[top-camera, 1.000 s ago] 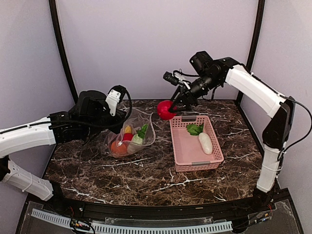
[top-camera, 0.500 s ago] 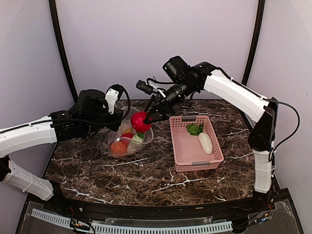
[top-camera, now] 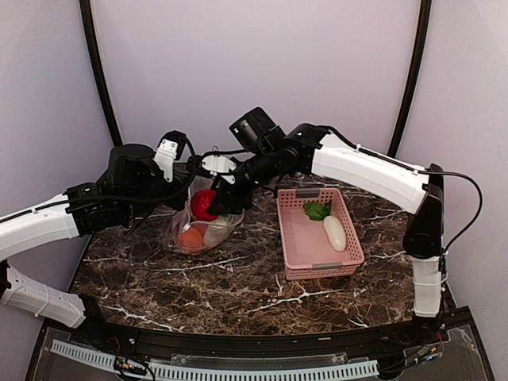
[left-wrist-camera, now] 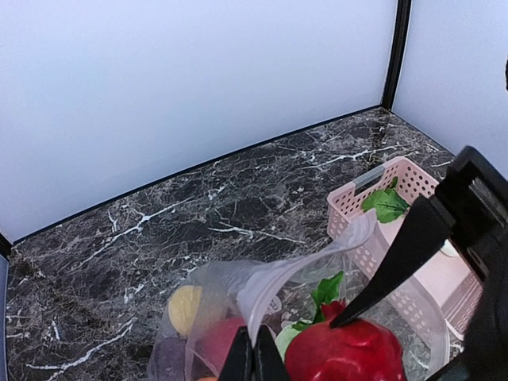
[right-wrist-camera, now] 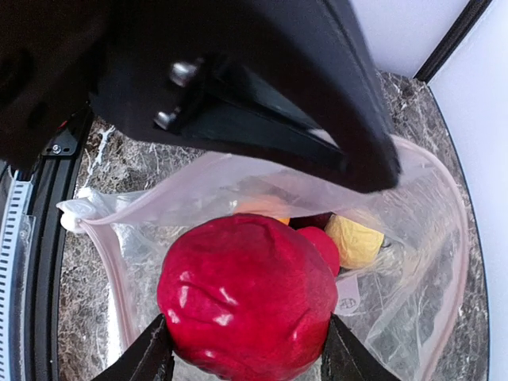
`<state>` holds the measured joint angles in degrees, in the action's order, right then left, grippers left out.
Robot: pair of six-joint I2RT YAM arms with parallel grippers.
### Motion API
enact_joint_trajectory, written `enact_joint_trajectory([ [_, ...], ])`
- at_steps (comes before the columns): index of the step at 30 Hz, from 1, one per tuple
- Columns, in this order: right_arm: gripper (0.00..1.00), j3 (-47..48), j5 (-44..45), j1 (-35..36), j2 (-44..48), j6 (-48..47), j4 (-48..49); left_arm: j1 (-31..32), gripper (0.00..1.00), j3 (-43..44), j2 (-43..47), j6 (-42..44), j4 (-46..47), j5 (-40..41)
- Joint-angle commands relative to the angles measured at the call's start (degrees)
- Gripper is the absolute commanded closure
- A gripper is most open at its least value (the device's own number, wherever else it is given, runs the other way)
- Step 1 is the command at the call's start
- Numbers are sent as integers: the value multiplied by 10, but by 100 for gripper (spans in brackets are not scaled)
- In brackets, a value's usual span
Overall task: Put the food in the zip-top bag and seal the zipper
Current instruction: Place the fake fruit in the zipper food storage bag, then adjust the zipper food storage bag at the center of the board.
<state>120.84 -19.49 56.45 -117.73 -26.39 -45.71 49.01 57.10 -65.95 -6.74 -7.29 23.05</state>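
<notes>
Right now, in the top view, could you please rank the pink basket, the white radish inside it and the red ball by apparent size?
1. pink basket
2. red ball and white radish: alike; the raised ball is nearer the camera.

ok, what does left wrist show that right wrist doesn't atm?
Left wrist only: the pink basket with a green leaf in it, and the left end effector shut on the rim of the zip-top bag. Right wrist only: the black rail at the table edge. Both: the right end effector clamped on the red ball, bag, a yellow ball inside it, marble tabletop.
</notes>
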Motion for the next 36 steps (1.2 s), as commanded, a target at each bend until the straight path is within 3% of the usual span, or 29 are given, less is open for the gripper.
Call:
enact_joint_trajectory([
  [1, 46, -2, 108, 26, -4, -19, 70, -3, 99, -10, 25, -14, 23, -3],
  [7, 29, 5, 128, 33, -13, -12, 77, -3, 99, -10, 32, -17, 25, -8],
  [12, 24, -6, 98, 33, 7, -19, 66, -8, 99, -10, 32, -19, 25, -10],
  [15, 24, -17, 53, 30, 29, -34, 41, -14, 99, -12, 30, -19, 26, -12],
  [19, 30, -20, -76, 20, 58, -95, -42, -23, 99, -9, 22, -23, 23, -23],
  [22, 33, -24, -108, 21, 67, -131, -84, -29, 99, -6, 19, -24, 21, -36],
  [36, 42, -22, 43, 42, 7, -158, -106, -36, 99, 2, 9, -27, 9, -65],
])
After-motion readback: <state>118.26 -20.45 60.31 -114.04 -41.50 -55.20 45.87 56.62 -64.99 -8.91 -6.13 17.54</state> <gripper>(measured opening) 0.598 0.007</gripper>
